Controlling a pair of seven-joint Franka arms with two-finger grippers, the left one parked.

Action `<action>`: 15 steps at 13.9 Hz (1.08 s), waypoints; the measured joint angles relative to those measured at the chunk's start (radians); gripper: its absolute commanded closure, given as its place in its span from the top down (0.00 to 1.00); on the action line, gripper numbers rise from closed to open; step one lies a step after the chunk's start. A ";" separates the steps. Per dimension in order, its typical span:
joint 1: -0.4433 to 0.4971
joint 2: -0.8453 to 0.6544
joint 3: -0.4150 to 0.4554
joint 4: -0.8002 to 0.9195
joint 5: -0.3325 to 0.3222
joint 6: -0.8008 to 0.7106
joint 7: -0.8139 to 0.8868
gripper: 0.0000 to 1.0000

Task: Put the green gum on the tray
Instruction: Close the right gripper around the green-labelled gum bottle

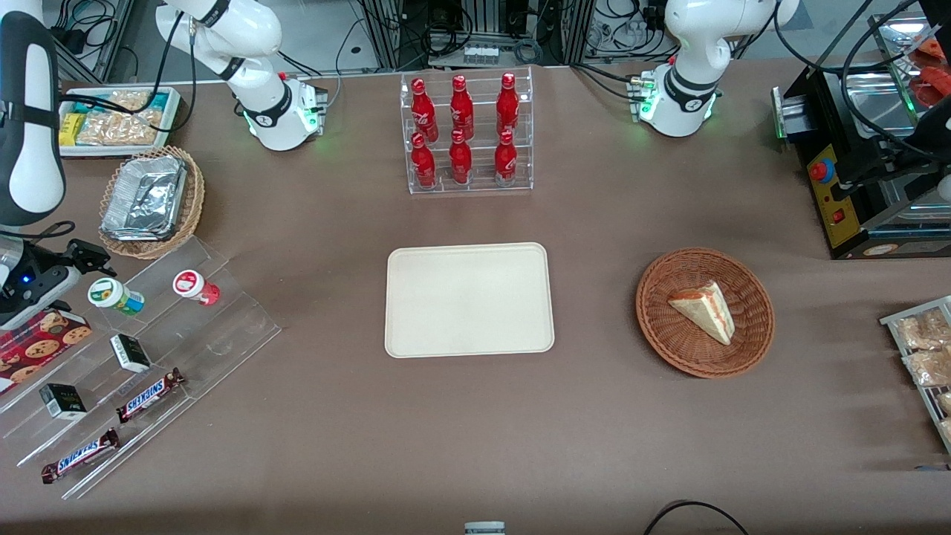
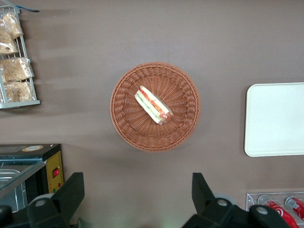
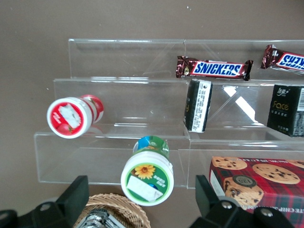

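The green gum [image 1: 115, 295] [image 3: 147, 177] lies on its side on the top step of a clear acrylic stand [image 1: 160, 349], its green-rimmed white lid facing my wrist camera. My right gripper [image 1: 78, 279] [image 3: 141, 194] is open at the working arm's end of the table, just off the gum's lid end. Its two dark fingers [image 3: 76, 195] stand wide apart to either side of the lid and touch nothing. The beige tray [image 1: 469, 300] [image 2: 274, 118] lies flat in the middle of the table with nothing on it.
A red-lidded bottle [image 1: 195, 286] [image 3: 73, 116] lies beside the gum. The stand also holds Snickers bars [image 1: 148, 394] and black boxes [image 1: 130, 352], with a cookie box [image 1: 37, 342] alongside. A foil-filled basket [image 1: 148, 200], a rack of red bottles [image 1: 466, 134] and a sandwich basket [image 1: 704, 312] stand around.
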 measured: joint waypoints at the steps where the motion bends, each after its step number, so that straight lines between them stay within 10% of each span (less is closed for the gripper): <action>1: -0.004 0.000 0.000 -0.015 0.000 0.018 -0.005 1.00; 7: -0.016 -0.001 0.000 -0.100 0.000 0.120 -0.036 0.98; 9: -0.017 -0.001 0.000 -0.122 0.000 0.146 -0.039 0.19; 10: -0.017 -0.001 0.000 -0.125 0.000 0.149 -0.040 0.00; 15: -0.017 -0.006 0.001 -0.125 0.000 0.147 -0.041 0.00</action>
